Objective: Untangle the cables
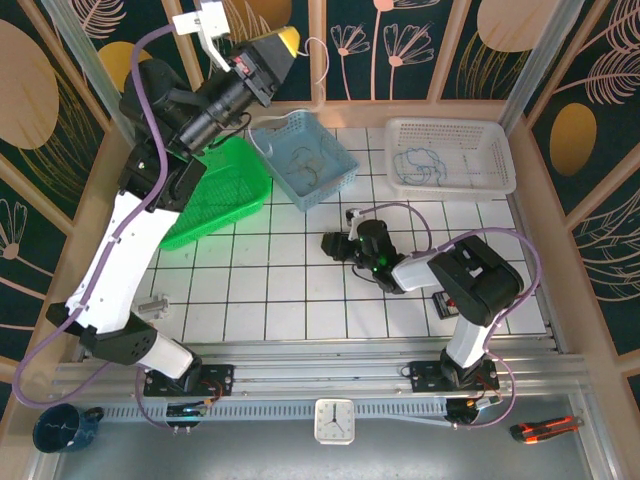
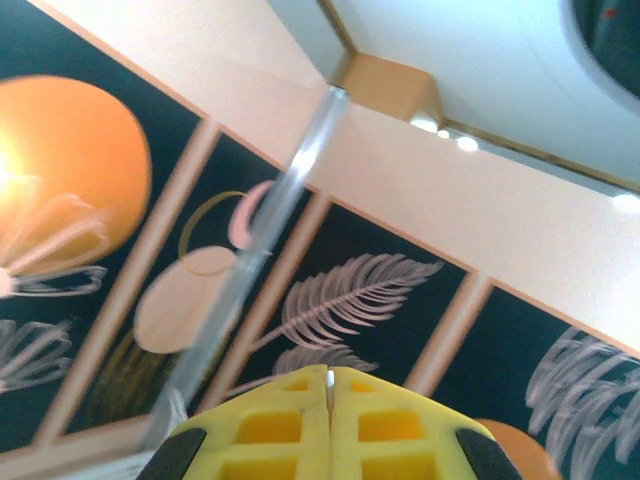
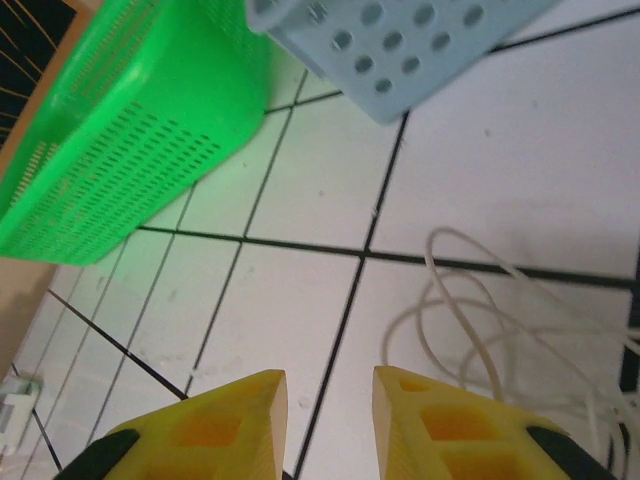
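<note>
While the left arm is raised high in the top view, the left gripper (image 1: 290,42) is seen pressed shut. A pale strand (image 1: 326,62) is pinched at its tips and trails down toward the blue basket (image 1: 330,185), its lower end lost against the wall. Grey-brown cables (image 1: 308,160) are coiled in that basket, and blue cables (image 1: 420,165) in the white basket (image 1: 450,125). The right gripper (image 1: 330,243) is held low over the table (image 1: 260,290).

On the left wrist view, the left gripper (image 2: 328,375) is closed to a slit, the seam blurred.

On the right wrist view, the right gripper (image 3: 330,385) is partly open with nothing held. Pale loops (image 3: 440,288) lie on the tiles just beside it, cut off at the frame edge. The green basket (image 3: 100,150) and blue basket (image 3: 400,50) are cropped.
</note>
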Robot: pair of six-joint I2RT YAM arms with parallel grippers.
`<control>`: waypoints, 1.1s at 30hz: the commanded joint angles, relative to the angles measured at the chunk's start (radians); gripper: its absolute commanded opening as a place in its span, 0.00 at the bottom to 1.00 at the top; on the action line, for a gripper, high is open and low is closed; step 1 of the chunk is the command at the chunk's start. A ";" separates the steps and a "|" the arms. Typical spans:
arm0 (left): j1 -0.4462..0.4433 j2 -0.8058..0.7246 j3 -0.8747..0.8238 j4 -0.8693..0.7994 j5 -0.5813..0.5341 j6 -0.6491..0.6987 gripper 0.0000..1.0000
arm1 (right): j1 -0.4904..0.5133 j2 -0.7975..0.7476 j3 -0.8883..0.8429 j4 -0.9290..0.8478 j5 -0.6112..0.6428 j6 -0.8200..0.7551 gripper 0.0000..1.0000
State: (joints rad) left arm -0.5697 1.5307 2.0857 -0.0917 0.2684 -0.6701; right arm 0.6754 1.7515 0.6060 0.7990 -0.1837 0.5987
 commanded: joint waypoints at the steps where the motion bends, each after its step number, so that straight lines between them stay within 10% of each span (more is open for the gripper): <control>1: 0.064 0.027 0.004 -0.120 -0.127 0.085 0.00 | 0.008 -0.005 -0.029 0.074 0.022 0.033 0.33; 9: 0.222 -0.038 -0.282 -0.038 -0.379 0.195 0.00 | 0.010 -0.117 -0.035 0.001 -0.026 0.027 0.44; 32: 0.527 -0.129 -1.013 0.286 -0.396 0.196 0.00 | 0.009 -0.399 -0.005 -0.317 0.041 -0.069 0.58; 33: 0.534 -0.129 -1.019 0.280 -0.395 0.198 0.16 | 0.009 -0.399 -0.003 -0.331 0.050 -0.074 0.58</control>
State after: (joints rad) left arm -0.0528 1.4357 1.0863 0.1158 -0.1143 -0.4858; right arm 0.6773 1.3750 0.5785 0.5240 -0.1734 0.5613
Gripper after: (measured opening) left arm 0.082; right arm 0.577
